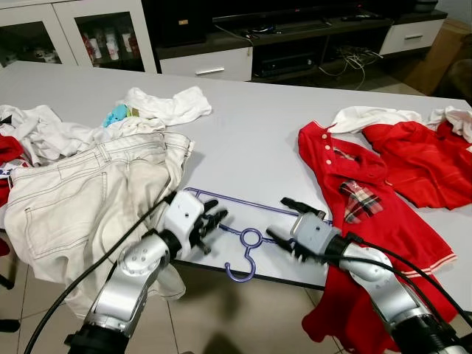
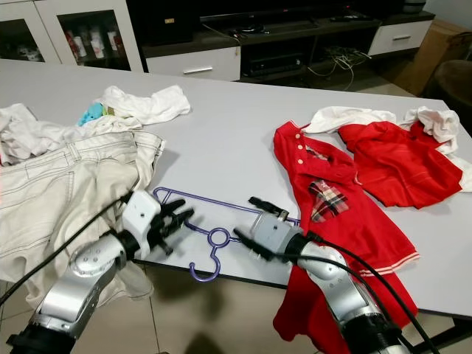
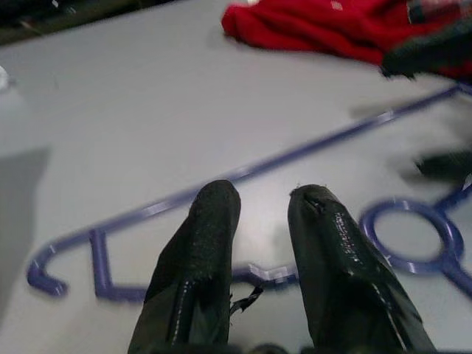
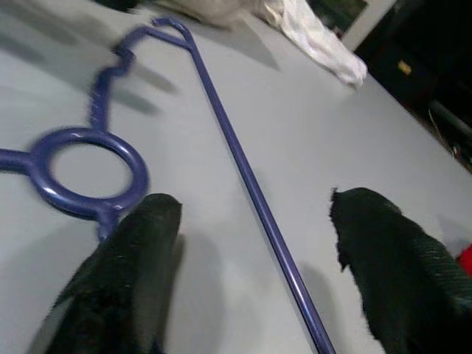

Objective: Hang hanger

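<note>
Your left gripper (image 1: 214,223) sits low centre, fingers slightly parted over the purple hanger (image 1: 247,237), holding nothing. Your right gripper (image 4: 254,243), just right, gapes wide astride its bar on the table (image 1: 243,133).

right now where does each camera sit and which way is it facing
Left eye, on the head: looks forward and down at the grey table, purple hanger, both silver arms.
Right eye: same scene from slightly to the right.
Left wrist: along the left gripper, open fingers over the hanger's lower bar.
Right wrist: along the right gripper, fingers open astride the straight bar.
All four share the hanger.
</note>
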